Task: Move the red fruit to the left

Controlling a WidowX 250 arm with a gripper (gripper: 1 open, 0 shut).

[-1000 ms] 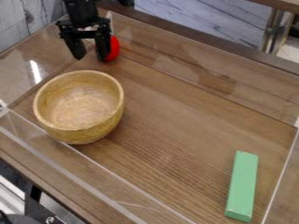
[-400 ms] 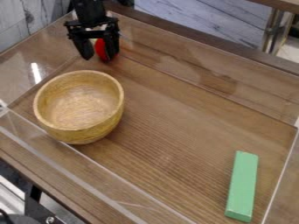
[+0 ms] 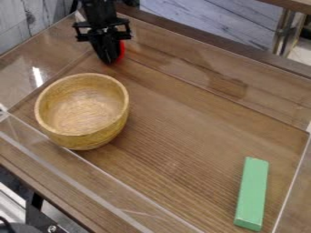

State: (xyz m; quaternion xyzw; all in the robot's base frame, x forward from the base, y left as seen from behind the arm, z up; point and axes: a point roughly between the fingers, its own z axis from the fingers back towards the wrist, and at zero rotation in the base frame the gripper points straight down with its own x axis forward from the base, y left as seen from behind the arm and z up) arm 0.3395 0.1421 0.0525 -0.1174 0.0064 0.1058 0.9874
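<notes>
The red fruit (image 3: 116, 55) sits at the far left of the wooden table, mostly hidden by the black gripper (image 3: 108, 48). The gripper comes down from above, and its fingers are drawn in tight together in front of the fruit. Only a sliver of glossy red shows on the right and below the fingertips. The fruit's stem is hidden.
An empty wooden bowl (image 3: 85, 135) stands in front of the gripper, toward the left front. A flat green block (image 3: 252, 193) lies near the front right corner. Low clear plastic walls (image 3: 145, 202) ring the table.
The fingers stood wide on either side of the fruit a moment ago. They have now drawn together in front of it, and the gripper has shifted slightly right over the fruit.
</notes>
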